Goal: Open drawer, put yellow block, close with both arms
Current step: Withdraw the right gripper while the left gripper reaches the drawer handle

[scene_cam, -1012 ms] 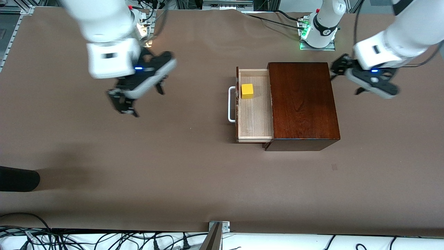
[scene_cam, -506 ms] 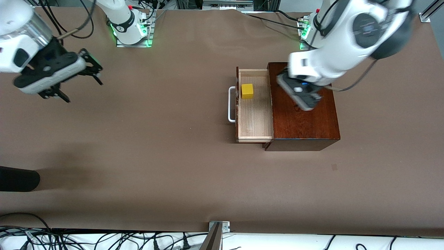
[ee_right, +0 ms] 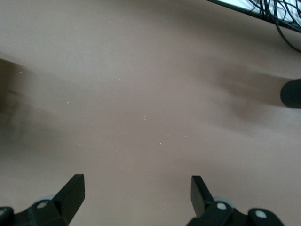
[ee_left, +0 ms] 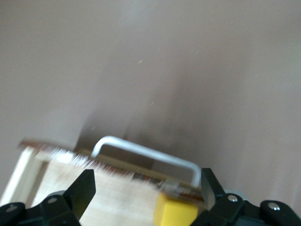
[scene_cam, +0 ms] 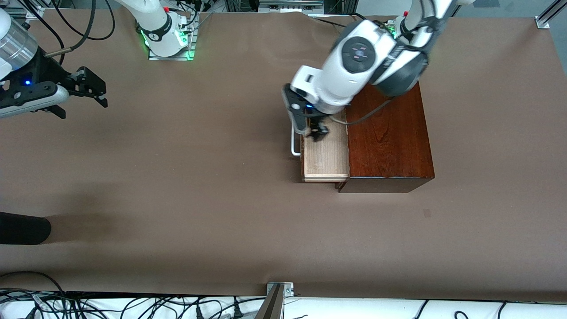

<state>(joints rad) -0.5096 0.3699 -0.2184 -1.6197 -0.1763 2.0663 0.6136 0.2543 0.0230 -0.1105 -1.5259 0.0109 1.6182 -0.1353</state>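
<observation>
The dark reddish-brown wooden box (scene_cam: 385,141) stands with its drawer (scene_cam: 325,155) pulled out, showing the pale interior and white loop handle (scene_cam: 293,141). My left gripper (scene_cam: 316,130) hangs open over the drawer's handle end. It hides the yellow block in the front view. In the left wrist view the yellow block (ee_left: 176,212) lies on the drawer floor (ee_left: 108,188) by the handle (ee_left: 146,153). The block sits well below my open left gripper, not between its fingers. My right gripper (scene_cam: 84,95) is open and empty over bare table at the right arm's end, as the right wrist view (ee_right: 136,186) also shows.
A black rounded object (scene_cam: 22,228) pokes in at the right arm's end of the table, nearer the front camera; it also shows in the right wrist view (ee_right: 291,93). Cables (scene_cam: 133,305) lie along the front edge. The arm bases (scene_cam: 166,35) stand at the back.
My left arm has swung from beside the box, across its top, to over the open drawer, covering the block. My right gripper has moved away toward the right arm's end of the table.
</observation>
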